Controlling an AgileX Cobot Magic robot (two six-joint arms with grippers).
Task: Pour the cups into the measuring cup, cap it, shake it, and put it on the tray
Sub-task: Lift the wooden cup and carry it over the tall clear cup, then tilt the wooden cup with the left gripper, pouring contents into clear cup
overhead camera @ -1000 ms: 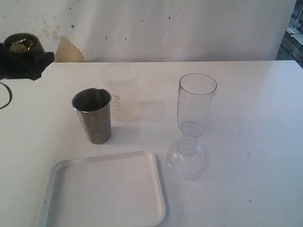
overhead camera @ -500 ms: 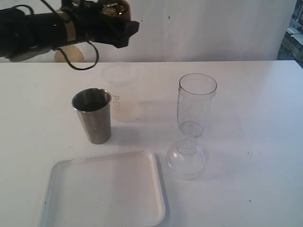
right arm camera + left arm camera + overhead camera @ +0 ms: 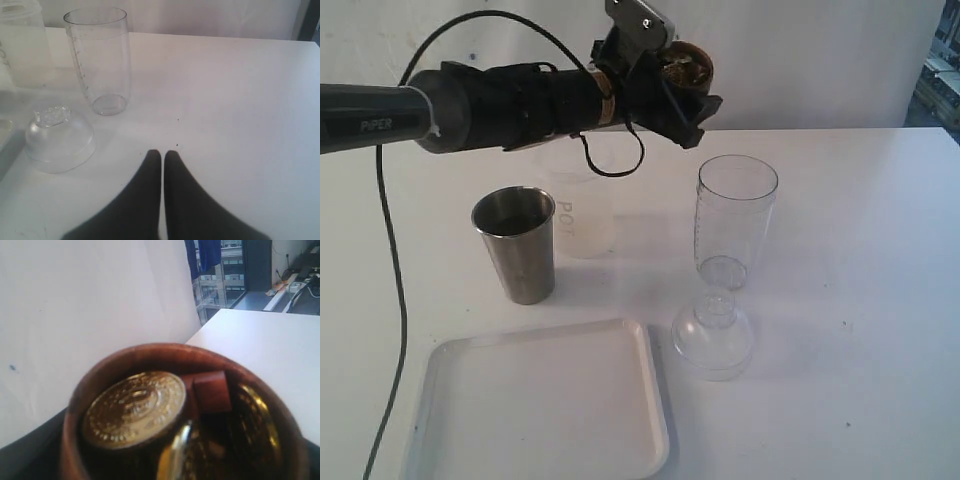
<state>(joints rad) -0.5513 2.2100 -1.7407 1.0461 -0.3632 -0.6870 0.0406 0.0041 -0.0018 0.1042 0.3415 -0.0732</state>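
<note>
Exterior view: the left claw (image 3: 665,90) has its jaws spread wide around the small wooden cup (image 3: 686,66) and holds it well above the surface (image 3: 860,280), up and to the left of the measuring cup (image 3: 736,215). The measuring cup stands upright and uncapped. Its domed lid (image 3: 713,335) rests on the surface just in front of it. The steel tumbler (image 3: 517,243) and the frosted plastic cup (image 3: 578,205) stand to the left, with the white tray (image 3: 540,405) nearest the camera. The step looks like the first pour. To do it well, I would bring the wooden rim squarely over the clear mouth before tipping, then roll the wrist slowly. The cylinder is thin, light plastic with nothing steadying it, so a knock on its lip could topple it.

Left wrist view: the cup is round, with a thick, smooth, reddish-brown wall. Inside lie an embossed gold coin (image 3: 134,407), a small brown block (image 3: 211,390) and more shiny gold pieces. These are hard, broad items that may slide out all at once and bounce.

Right wrist view: the right claw (image 3: 163,157) is pressed fully together with nothing in it, well above the surface near the lid. The graduation marks down the glossy wall of the measuring cup show clearly.
</note>
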